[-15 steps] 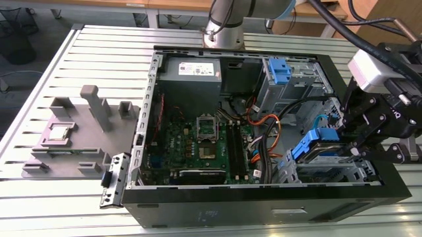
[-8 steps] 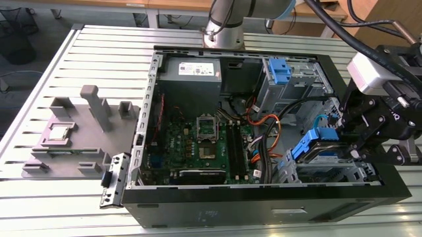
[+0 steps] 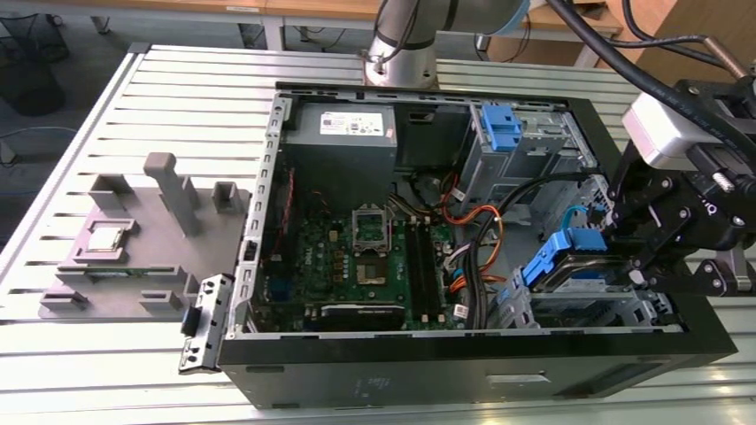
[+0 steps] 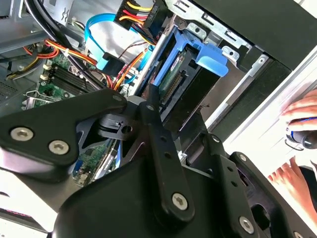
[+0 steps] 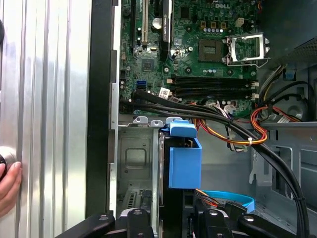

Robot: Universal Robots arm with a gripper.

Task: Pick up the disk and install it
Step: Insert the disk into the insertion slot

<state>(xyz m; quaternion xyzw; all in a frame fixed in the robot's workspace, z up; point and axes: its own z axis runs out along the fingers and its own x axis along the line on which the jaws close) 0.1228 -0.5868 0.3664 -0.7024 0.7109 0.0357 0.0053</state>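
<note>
The disk (image 4: 174, 69), grey in a bright blue carrier, stands on edge in the metal drive bay (image 5: 132, 153) at the case's front corner. Its blue end tab (image 5: 184, 159) sticks out above the bay in both wrist views. In the exterior view the disk (image 3: 553, 258) rises tilted from the bay at the exterior view's right. My gripper (image 4: 176, 119) straddles the disk from above, one black finger (image 4: 148, 106) pressed to its side. The gripper (image 3: 621, 266) is shut on the disk.
The open computer case (image 3: 473, 341) lies on a slatted metal table (image 3: 177, 97). Black, orange and blue cables (image 5: 233, 129) run beside the bay. A fixed blue bracket (image 3: 502, 124) stands at the upper bay. A grey parts fixture (image 3: 130, 239) sits at the exterior view's left. A person's hand (image 4: 302, 124) rests on the table.
</note>
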